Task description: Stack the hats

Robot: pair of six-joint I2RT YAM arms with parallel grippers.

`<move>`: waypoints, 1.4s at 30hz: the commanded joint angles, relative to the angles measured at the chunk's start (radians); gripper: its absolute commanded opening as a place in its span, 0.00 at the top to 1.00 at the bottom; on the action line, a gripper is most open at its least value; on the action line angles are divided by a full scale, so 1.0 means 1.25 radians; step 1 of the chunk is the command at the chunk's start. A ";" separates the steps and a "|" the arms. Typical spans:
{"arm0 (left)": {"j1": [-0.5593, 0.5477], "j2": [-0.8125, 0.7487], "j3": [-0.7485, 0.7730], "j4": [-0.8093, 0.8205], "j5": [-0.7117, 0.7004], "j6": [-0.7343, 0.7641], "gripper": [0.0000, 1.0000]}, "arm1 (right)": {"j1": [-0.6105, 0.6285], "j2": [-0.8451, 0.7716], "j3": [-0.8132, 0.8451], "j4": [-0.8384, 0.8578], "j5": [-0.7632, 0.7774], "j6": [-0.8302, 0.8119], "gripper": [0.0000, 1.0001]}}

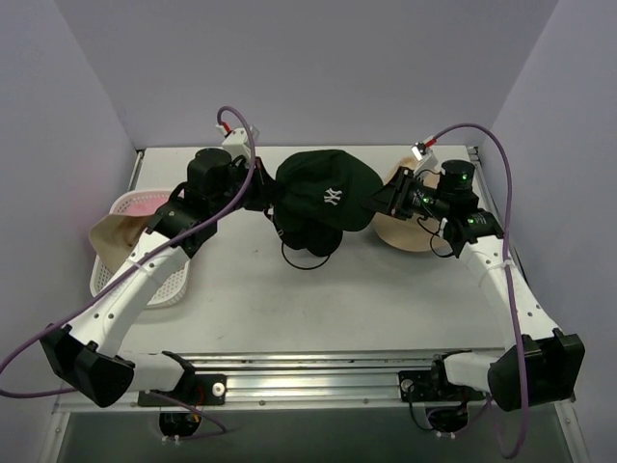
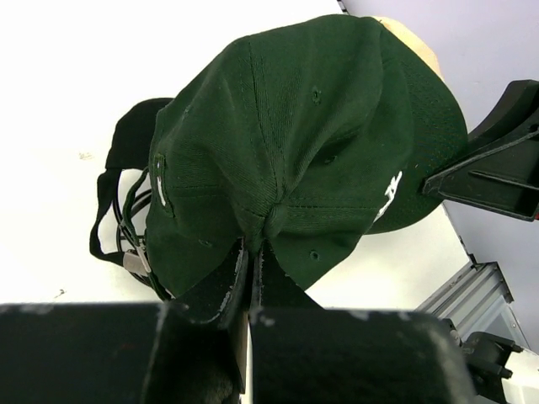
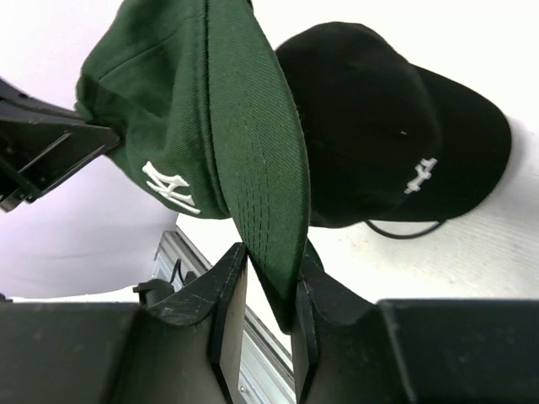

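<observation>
A dark green baseball cap (image 1: 328,188) with a white logo hangs above the table between my two arms. My left gripper (image 2: 253,248) is shut on the fabric at the back of the green cap (image 2: 312,135). My right gripper (image 3: 269,265) stands open around the green cap's (image 3: 168,109) brim, which leans on one finger with a gap to the other. Directly beneath lies a black baseball cap (image 3: 379,126) on the table, partly hidden in the top view (image 1: 307,241). A beige hat (image 1: 400,231) lies under my right gripper (image 1: 386,198).
A white perforated basket (image 1: 164,289) stands at the left and holds a beige hat (image 1: 111,236) and a pink one (image 1: 145,203). Walls close in the table at left, right and back. A metal rail (image 1: 318,371) runs along the near edge.
</observation>
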 commanded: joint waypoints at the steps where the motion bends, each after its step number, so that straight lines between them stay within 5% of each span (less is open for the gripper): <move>1: -0.006 0.006 0.052 -0.006 -0.057 0.011 0.98 | -0.032 0.006 -0.004 -0.016 0.090 -0.037 0.79; 6: -0.018 0.048 0.072 0.004 -0.010 0.003 0.83 | -0.044 0.035 0.007 -0.023 0.121 -0.034 0.74; 10: -0.023 0.049 0.070 0.027 0.026 0.005 0.75 | -0.044 0.030 -0.007 -0.021 0.149 -0.037 0.59; 18: -0.021 -0.006 0.044 0.035 -0.027 0.010 0.52 | -0.044 0.053 0.004 -0.040 0.180 -0.066 0.56; 23: -0.004 -0.033 -0.008 0.005 -0.131 0.007 0.47 | -0.043 0.056 0.013 -0.047 0.205 -0.066 0.56; 28: 0.037 -0.017 -0.068 0.035 -0.101 -0.005 0.47 | -0.023 0.024 0.023 -0.078 0.261 -0.092 0.57; 42: 0.064 0.096 -0.084 0.088 -0.014 0.035 0.48 | 0.313 -0.118 -0.118 0.105 0.587 -0.004 0.57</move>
